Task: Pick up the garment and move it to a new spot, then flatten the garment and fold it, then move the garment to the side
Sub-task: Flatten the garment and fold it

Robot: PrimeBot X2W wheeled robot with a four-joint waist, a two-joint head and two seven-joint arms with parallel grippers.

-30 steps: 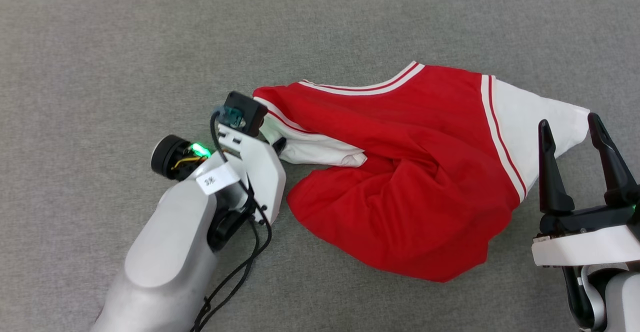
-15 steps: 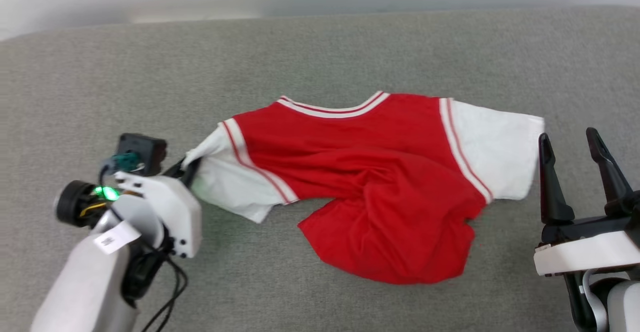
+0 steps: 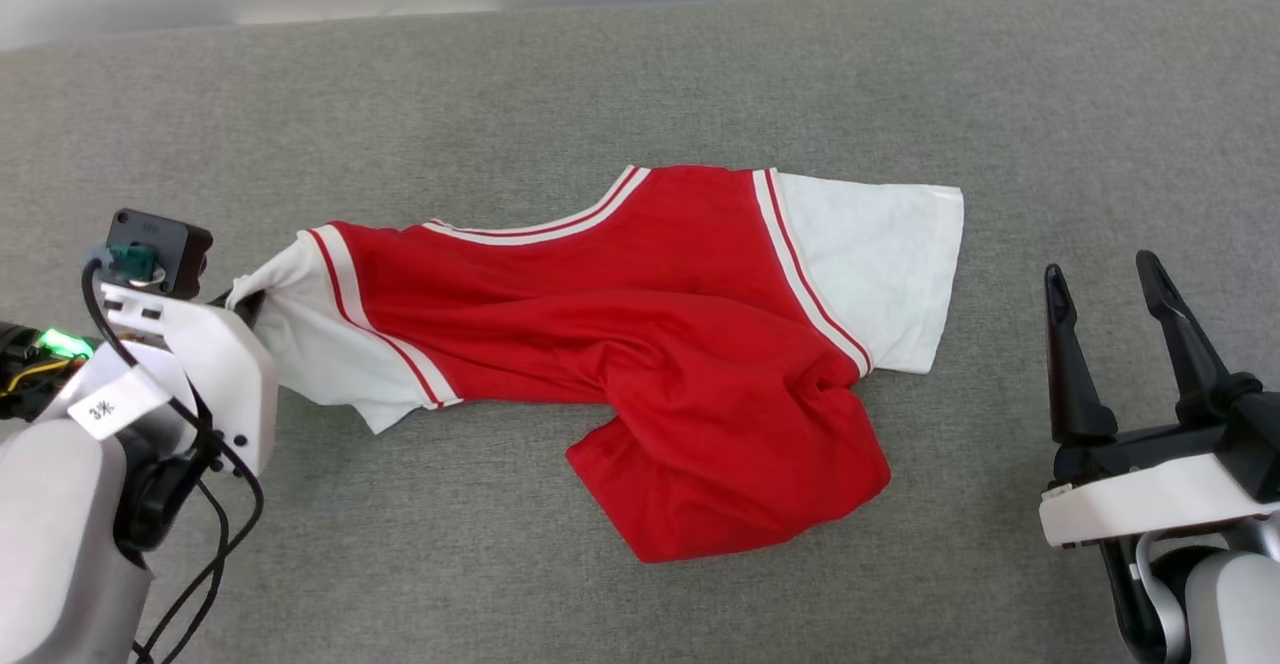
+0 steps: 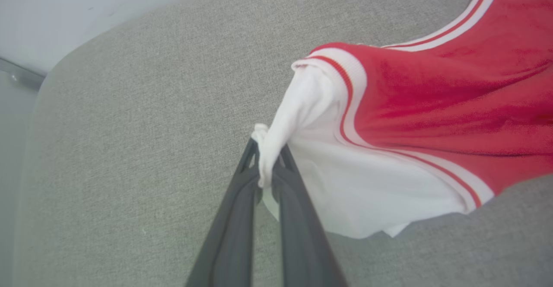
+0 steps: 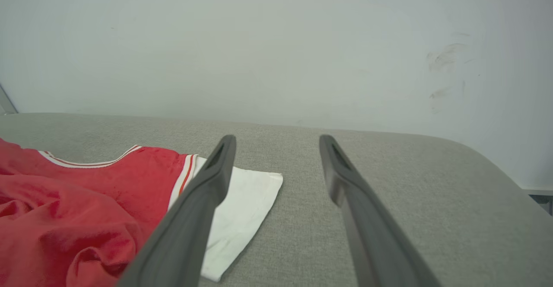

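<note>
Our left gripper (image 4: 267, 161) is clamped on the near white sleeve (image 4: 345, 183). From it the red jersey T-shirt (image 3: 640, 344) runs off to its right, long axis shoulder to shoulder across the grey padded surface (image 3: 600, 64), hem bunched. Our right gripper (image 3: 1098, 266) stands spread and empty, just right of the far white sleeve (image 3: 870, 254) and nearer it; we judge that reach unobstructed.
</note>
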